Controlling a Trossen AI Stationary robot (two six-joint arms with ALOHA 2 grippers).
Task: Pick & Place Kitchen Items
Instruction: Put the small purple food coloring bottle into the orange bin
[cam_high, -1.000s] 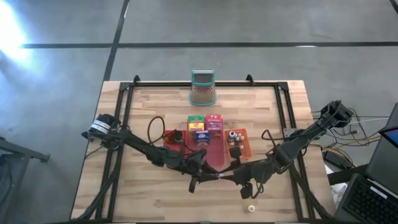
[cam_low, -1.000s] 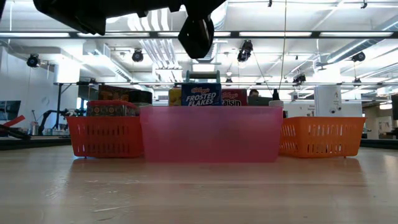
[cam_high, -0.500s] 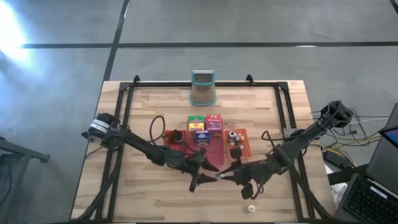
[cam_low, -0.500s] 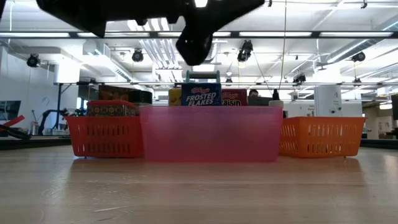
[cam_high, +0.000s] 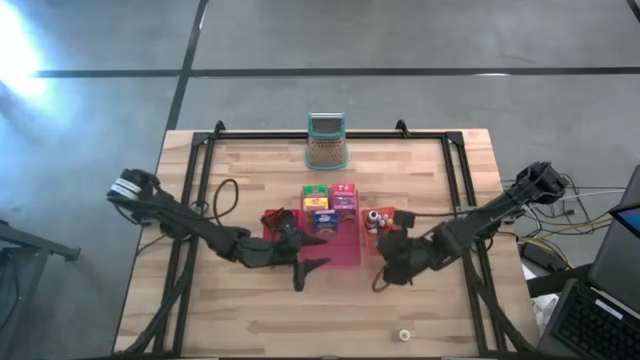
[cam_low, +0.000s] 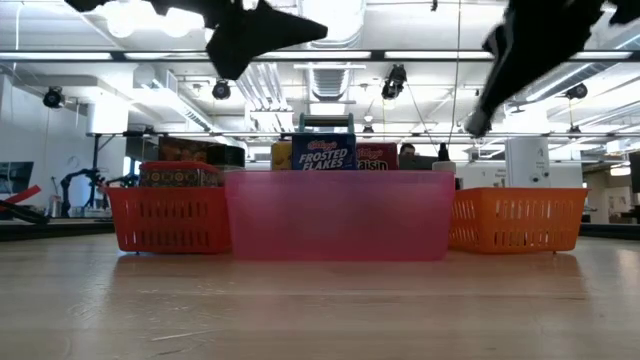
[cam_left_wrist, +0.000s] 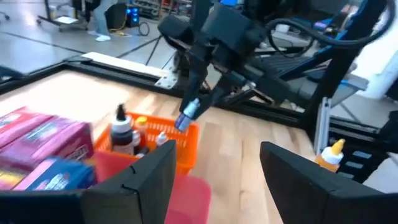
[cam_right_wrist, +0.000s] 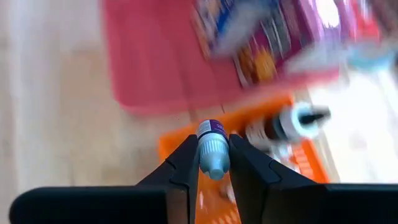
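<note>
the right pincer (cam_right_wrist: 214, 163) is clamped on a small bottle (cam_right_wrist: 213, 148) with a purple label and pale cap, held above the near edge of the orange tray (cam_right_wrist: 186, 140); only its own wrist view shows the grip plainly. the left wrist view shows that same bottle (cam_left_wrist: 188, 114) from farther off, hanging over the orange tray (cam_left_wrist: 180, 140), where a dark-capped bottle (cam_left_wrist: 122, 132) stands. from above, the right pincer (cam_high: 385, 252) reads only as a dark mass beside the tray.

the left pincer (cam_left_wrist: 214, 171) has its fingers apart and holds nothing, hovering over the front of the pink tray (cam_high: 345, 250). the high view places it (cam_high: 305, 268) at that tray's front left corner. the low view shows a frosted flakes box (cam_low: 324, 153) upright behind the pink tray's wall.

a second ago both pincers met in front of the trays over the worktop (cam_high: 250, 310), the left one closed. since then the left has opened and drawn back, and the right has carried the bottle to the orange tray.
</note>
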